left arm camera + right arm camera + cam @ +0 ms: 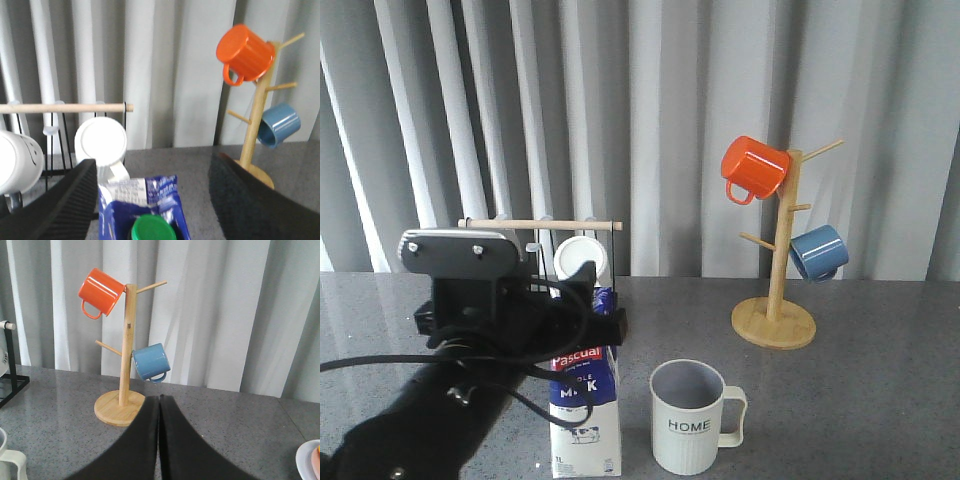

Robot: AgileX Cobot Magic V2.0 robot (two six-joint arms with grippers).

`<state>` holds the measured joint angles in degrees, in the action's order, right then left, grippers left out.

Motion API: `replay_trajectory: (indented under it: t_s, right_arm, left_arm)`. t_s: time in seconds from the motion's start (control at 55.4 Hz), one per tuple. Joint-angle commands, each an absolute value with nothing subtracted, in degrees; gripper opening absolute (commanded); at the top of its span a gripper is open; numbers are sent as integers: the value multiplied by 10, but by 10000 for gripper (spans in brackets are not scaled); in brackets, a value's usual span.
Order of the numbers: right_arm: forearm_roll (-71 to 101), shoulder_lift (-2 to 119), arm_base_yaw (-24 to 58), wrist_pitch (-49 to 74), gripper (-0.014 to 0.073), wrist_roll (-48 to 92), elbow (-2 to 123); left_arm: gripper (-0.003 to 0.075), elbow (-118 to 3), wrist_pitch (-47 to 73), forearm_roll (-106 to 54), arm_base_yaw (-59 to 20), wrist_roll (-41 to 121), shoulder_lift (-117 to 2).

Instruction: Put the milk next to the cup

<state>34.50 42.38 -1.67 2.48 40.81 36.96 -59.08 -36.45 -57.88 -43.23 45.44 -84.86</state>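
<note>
The milk [586,420] carton stands upright on the grey table, just left of the ribbed "HOME" cup [688,420], with a small gap between them. My left gripper [588,305] is open around the carton's top. In the left wrist view the milk [150,200] with its green cap sits between the spread fingers [70,200] of the left gripper [152,162], close to one finger and well apart from the other. My right gripper [159,399] is shut on nothing, over bare table. The cup's handle [10,460] shows at the edge of the right wrist view.
A wooden mug tree [775,325] at the back right carries an orange mug [753,168] and a blue mug [818,252]. Behind the milk stands a black rack with a wooden rod [540,225] and a white mug [578,255]. A plate's rim [310,460] shows in the right wrist view.
</note>
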Motion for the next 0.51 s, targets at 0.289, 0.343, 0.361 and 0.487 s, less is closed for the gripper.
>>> replay_trajectory:
  t_s: [0.289,0.343,0.361,0.487]
  right_arm:
    - [346,422,-18,-11,-3,411,388]
    - [346,422,-18,-11,-3,411,388]
    - [346,422,-18,-11,-3,411,388]
    - [346,422,-18,-11,-3,411,388]
  left_arm:
    - [306,-605,-402,-592,-432,507,-655]
    - [209,-605,-407,-606,-432,538,-626]
    - [169,-605,-410,-613,-432,553,-619]
    - [-9,-605,-418,-677,-432,682,-559]
